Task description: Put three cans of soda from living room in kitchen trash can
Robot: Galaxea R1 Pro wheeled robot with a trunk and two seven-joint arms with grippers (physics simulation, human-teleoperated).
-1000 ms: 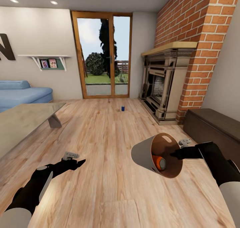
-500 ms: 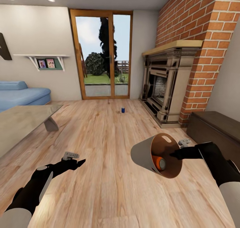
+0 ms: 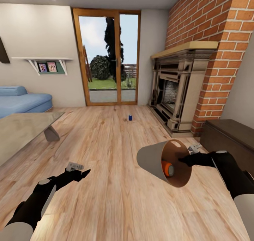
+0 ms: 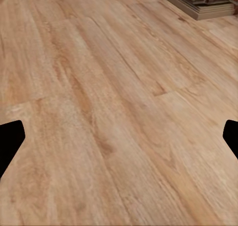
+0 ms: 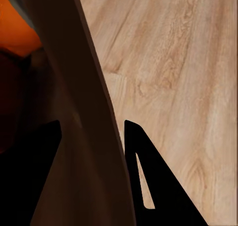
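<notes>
Here the right tool [image 3: 183, 160] pinches the rim of the tash can [image 3: 155, 160], one finger inside its wall and one outside, holding it tipped on its side above the wood floor [image 3: 116, 198] (an orange soda can [image 3: 167, 169] lies inside). The left tool [image 3: 84, 171] hangs spread and empty. Farther off, a dark blue soda can [image 3: 130, 117] stands near the fireplace [image 3: 173, 93].

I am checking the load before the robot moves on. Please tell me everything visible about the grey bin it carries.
The smooth light-grey tapered bin with an orange-brown inner wall is held tipped, clear of the wood floor, its wide round mouth facing the camera. The right pincer grips its rim, one finger on each side of the wall. An orange can with a grey top lies inside.
</notes>
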